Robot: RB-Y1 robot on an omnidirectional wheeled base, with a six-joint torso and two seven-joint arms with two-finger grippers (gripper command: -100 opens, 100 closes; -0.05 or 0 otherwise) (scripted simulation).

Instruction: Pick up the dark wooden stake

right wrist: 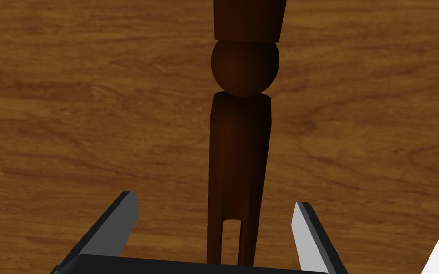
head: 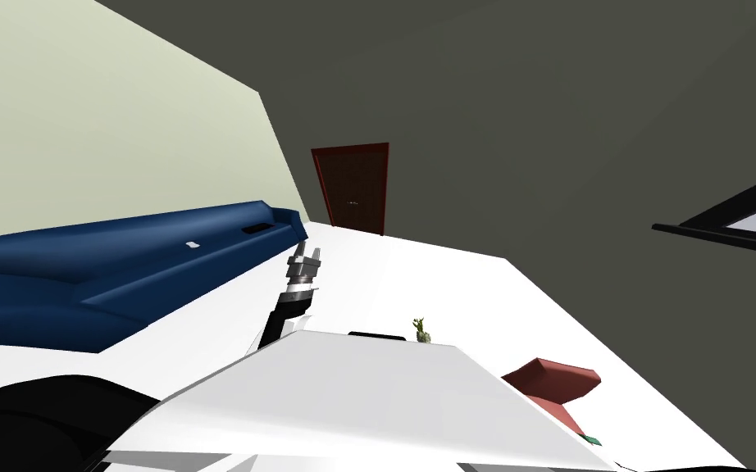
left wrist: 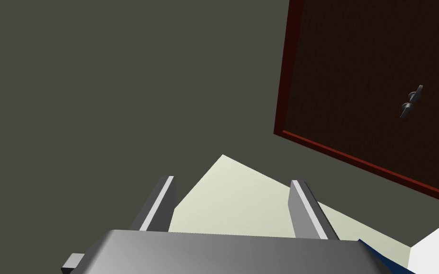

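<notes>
our right gripper (right wrist: 214, 199) was wide open, its two fingers (right wrist: 117, 220) standing about a third of the view apart and holding nothing. the dark wooden stake (right wrist: 240, 152) lay on a brown wooden surface (right wrist: 71, 119) with a clear grain. it ran straight away from the gripper's body, along the line between the fingers. its near end had a narrow slot cut into it and showed in the gap between the fingers, roughly midway. neither finger touched it, and bare surface showed on both sides. we could not tell whether the fingertips were down level with the stake or above it. farther out the shaft met a round, ball-shaped part, and beyond the ball a broader tapered piece ran out of the view. the stake was much darker than the surface beneath it.

our left gripper (head: 306, 251) was held up and forward on the left side, over the white floor (head: 450, 287) and near the end of a long blue sofa (head: 122, 262). its fingers were open as well, parallel, with nothing between them.

in the head view a dark red door (head: 352, 188) stood in the grey wall (head: 532, 123) beyond the left gripper. a red, angular object (head: 553, 378) sat on the floor to the right. a small green thing (head: 422, 330) showed near the middle. we could not tell what either was.
</notes>
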